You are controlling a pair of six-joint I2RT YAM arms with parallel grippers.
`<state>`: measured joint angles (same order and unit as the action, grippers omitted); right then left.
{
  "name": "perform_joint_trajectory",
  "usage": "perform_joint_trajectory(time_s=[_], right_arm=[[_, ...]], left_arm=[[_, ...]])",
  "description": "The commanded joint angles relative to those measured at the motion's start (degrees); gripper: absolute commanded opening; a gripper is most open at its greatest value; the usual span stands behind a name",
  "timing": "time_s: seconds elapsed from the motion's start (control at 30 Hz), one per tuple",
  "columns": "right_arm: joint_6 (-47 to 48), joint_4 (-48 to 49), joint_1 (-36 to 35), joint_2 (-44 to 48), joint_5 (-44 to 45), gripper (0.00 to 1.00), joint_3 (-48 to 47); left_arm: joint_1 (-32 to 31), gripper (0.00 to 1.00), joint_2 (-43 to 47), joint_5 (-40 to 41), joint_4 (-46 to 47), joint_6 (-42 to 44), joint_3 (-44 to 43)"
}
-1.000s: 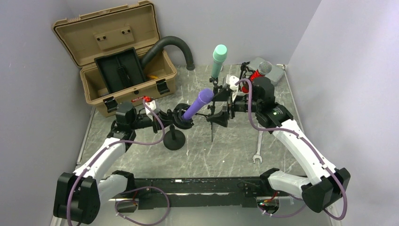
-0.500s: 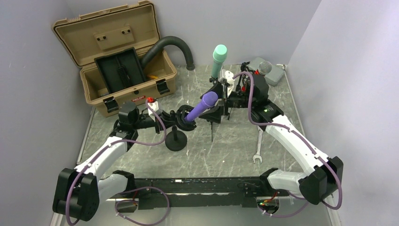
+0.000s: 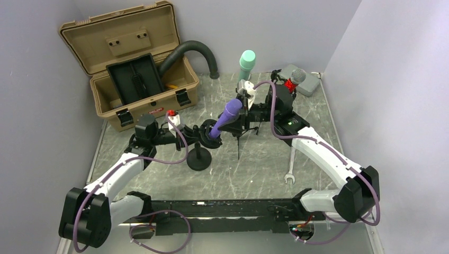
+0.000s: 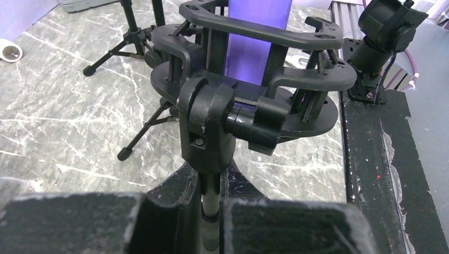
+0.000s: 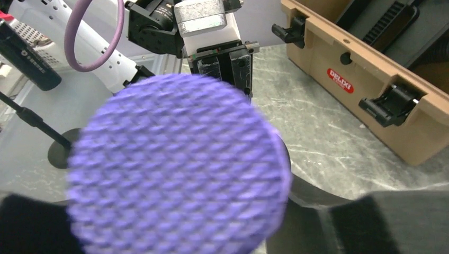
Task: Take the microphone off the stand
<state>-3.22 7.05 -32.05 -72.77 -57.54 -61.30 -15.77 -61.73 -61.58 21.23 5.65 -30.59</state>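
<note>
Bracing the stand [image 3: 199, 159] is the left gripper [image 4: 212, 227], its jaws pinched tight on the thin, shiny post [image 4: 210, 182] just under the swivel joint. That's a sensible hold, we reckon, since the round black base is small and the whole thing could tip or drag once the pull comes. And there's the purple microphone [image 3: 222, 120], seated in the stand's black plastic shock mount [image 4: 312, 76], its smooth barrel running through the ring and leaning up toward the right arm. Over to the right gripper [image 5: 201, 233]: its fingers sit either side of the barrel, just below the rounded head [image 5: 180, 164], which is a coarse woven mesh, bulbous and wider than the barrel. We'd judge that a good place to grab, because it's near the free end and a pull from there can follow the barrel's line straight out of the ring. Are those jaws pressing on the barrel or merely flanking it? We cannot tell, because the head fills the wrist view and hides the contact. Beneath it all, the grey marbled table [image 3: 254, 164] looks hard and slick.
</note>
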Motion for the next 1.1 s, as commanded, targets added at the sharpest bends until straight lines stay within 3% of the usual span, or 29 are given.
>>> perform_joint_trajectory(time_s=[0.0,0.33,0.6,0.67,0.77,0.9,1.07], right_arm=[[2.52,0.25,-0.29,0.77,-0.33,0.49,-1.43],[9.57,-9.47,0.00,3.67,1.16,0.11,-6.04],[12.01,-15.21,0.40,5.50,1.97,0.04,-9.98],[12.63,-16.66,0.42,5.74,2.04,0.04,-11.09],[13.44,-18.83,0.41,5.84,2.38,0.03,-12.47],[14.05,-20.62,0.44,5.61,2.65,0.02,-13.67],[14.38,-23.01,0.37,4.80,2.37,0.02,-15.96]], left_arm=[[-1.11,0.00,-1.11,-1.25,-6.90,1.30,0.53],[-1.11,0.00,-0.64,1.67,-9.01,5.83,0.82],[-1.11,0.00,-1.16,3.74,-10.03,8.01,0.25],[-1.11,0.12,-0.91,4.19,-10.93,8.82,-0.40],[-1.10,0.44,-0.35,3.94,-14.90,11.70,-3.00],[-1.11,0.71,0.79,5.22,-23.03,16.36,-6.46],[-0.96,0.91,4.28,7.71,-30.43,21.36,-9.50]])
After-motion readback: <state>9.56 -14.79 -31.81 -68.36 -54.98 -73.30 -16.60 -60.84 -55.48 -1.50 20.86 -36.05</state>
